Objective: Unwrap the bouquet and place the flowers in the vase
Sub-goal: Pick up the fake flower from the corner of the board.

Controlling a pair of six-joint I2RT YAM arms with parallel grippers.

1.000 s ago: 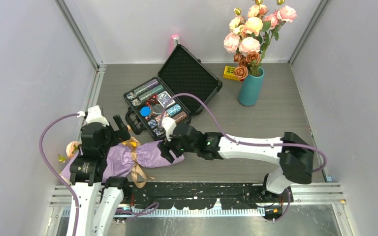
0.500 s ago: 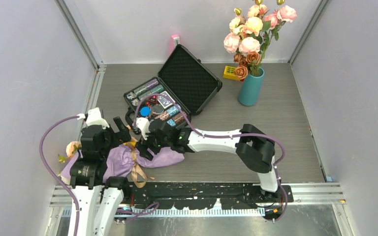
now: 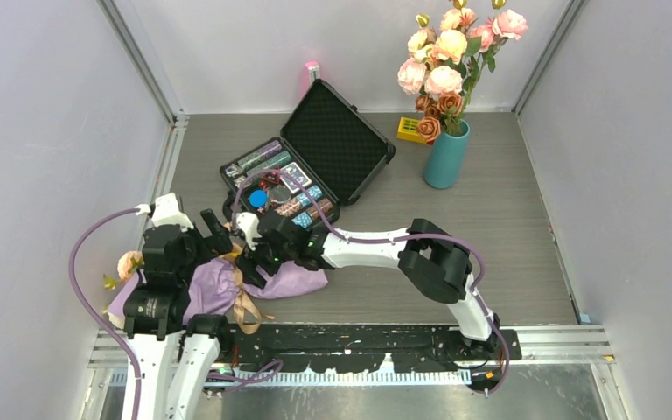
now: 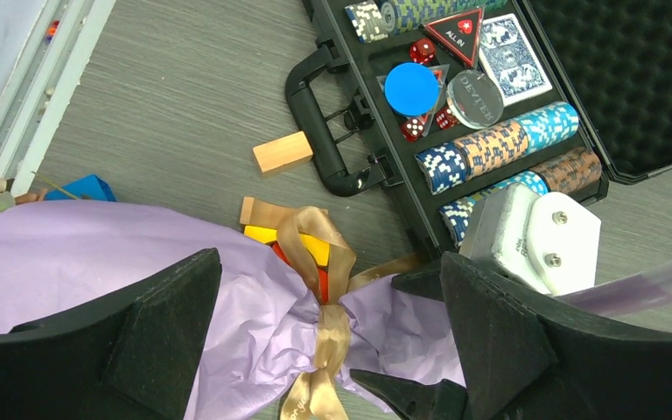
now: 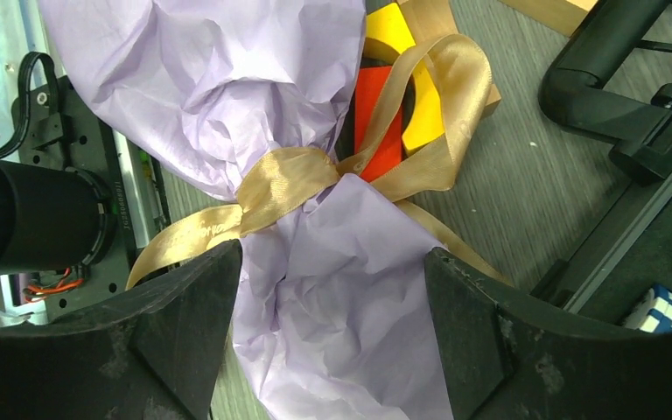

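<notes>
right tool slid left along bouquet, now over ribbon

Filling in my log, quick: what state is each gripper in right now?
Left gripper: open above the bouquet, holding nothing.
Right gripper: open over the lilac paper beside the tan ribbon, holding nothing.

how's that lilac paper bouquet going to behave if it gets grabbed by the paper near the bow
Likely floppy: the bouquet is thin, deeply crinkled paper, so it should crumple and sag rather than lift stiffly. Probably light for its size, being only paper around small roses. The tan ribbon looks glossy, so a grip may slip on it.
</notes>
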